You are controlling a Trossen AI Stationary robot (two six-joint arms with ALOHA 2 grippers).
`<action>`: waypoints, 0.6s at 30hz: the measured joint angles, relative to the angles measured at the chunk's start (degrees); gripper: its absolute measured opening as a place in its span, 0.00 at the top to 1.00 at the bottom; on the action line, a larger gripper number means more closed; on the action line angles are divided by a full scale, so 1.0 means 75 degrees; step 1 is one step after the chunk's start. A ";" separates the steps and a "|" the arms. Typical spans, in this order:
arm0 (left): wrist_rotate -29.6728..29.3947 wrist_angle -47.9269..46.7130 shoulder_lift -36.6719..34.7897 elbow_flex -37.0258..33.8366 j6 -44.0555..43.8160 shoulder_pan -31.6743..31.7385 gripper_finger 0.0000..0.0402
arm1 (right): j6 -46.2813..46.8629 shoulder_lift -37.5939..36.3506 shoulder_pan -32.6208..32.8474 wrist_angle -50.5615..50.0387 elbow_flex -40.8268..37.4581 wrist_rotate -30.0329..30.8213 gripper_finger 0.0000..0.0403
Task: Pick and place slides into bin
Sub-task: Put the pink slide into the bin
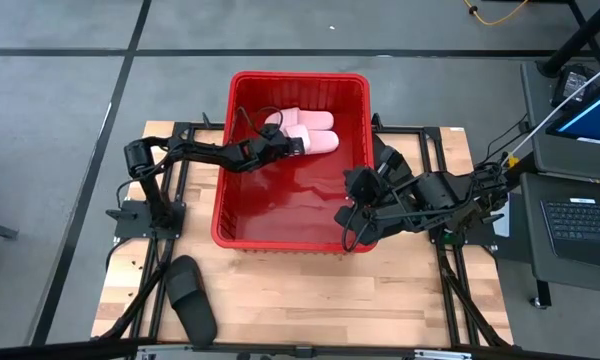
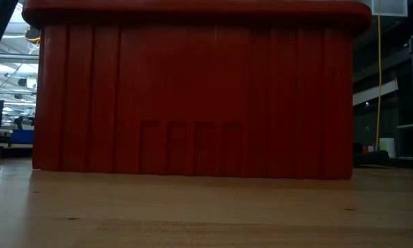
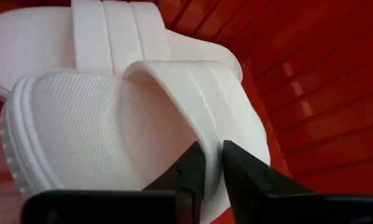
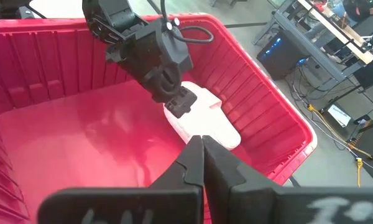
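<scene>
Two pale pink slides (image 1: 312, 133) lie in the far corner of the red bin (image 1: 242, 236). The left gripper (image 3: 212, 165) grasps one's strap (image 3: 202, 118); release low. The right gripper (image 4: 203, 151), fingers clenched empty, waits. Two black slides remain on the worktop (image 1: 310, 300).

Grey floor (image 1: 60, 120) with dark seams, desk with laptop (image 1: 580, 225), yellow cable (image 1: 495, 12)
</scene>
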 joint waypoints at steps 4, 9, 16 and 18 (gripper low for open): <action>-0.0006 -0.0003 0.0000 0.0000 0.0346 0.0006 0.80 | -0.0003 0.0000 0.0000 0.0000 0.0003 -0.0116 0.99; 0.0028 -0.0232 0.0000 0.0000 0.0618 0.0006 0.71 | -0.0050 0.0000 0.0000 0.0000 0.0003 -0.0218 0.99; -0.0184 -0.1397 0.0000 -0.0009 0.0558 0.0015 0.60 | -0.0227 0.0000 0.0000 0.0000 0.0001 -0.0218 0.99; -0.0355 -0.1531 0.0000 -0.0009 0.0558 0.0020 0.58 | -0.0349 0.0000 0.0000 0.0000 0.0003 -0.0218 0.99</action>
